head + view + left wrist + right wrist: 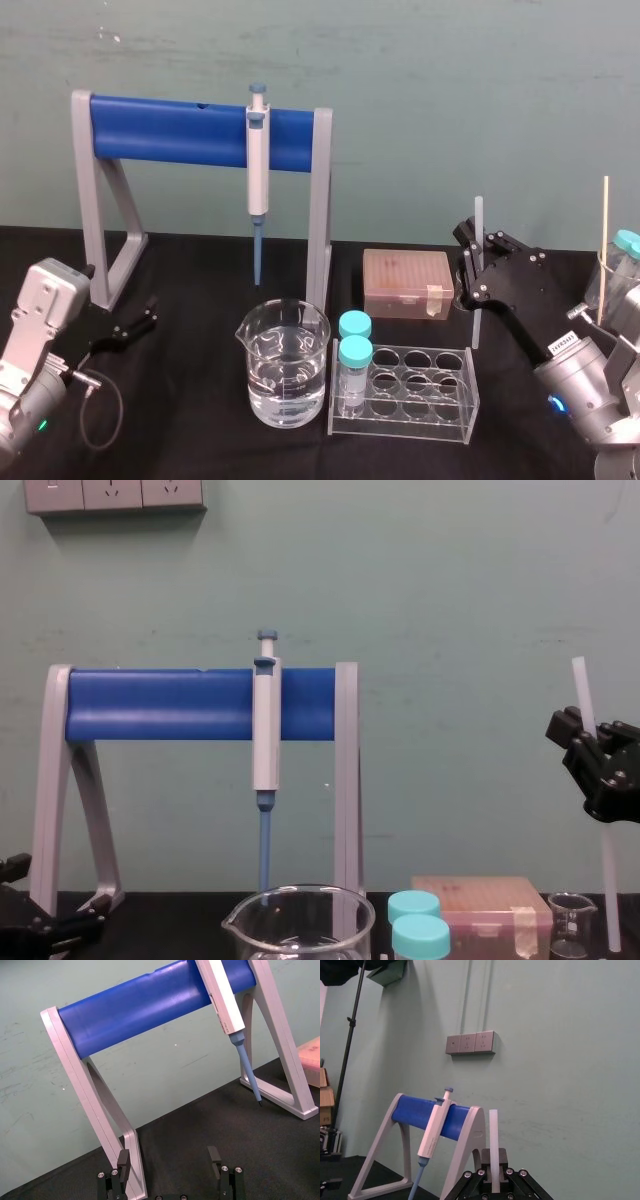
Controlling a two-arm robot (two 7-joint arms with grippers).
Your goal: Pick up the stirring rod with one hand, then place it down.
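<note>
The stirring rod, thin and translucent white, stands nearly upright at the right of the table. My right gripper is shut on it above mid-length. From the chest view the rod rises above the gripper, and its lower end comes down just right of a small glass beaker; whether it touches the table I cannot tell. In the right wrist view the rod sticks up from between the fingers. My left gripper rests open near the table's left side, by the stand's foot, and its fingers hold nothing.
A grey stand with a blue bar holds a pipette at the back. A large beaker of water, a clear tube rack with two blue-capped vials and a pink box fill the middle. A wooden stick stands far right.
</note>
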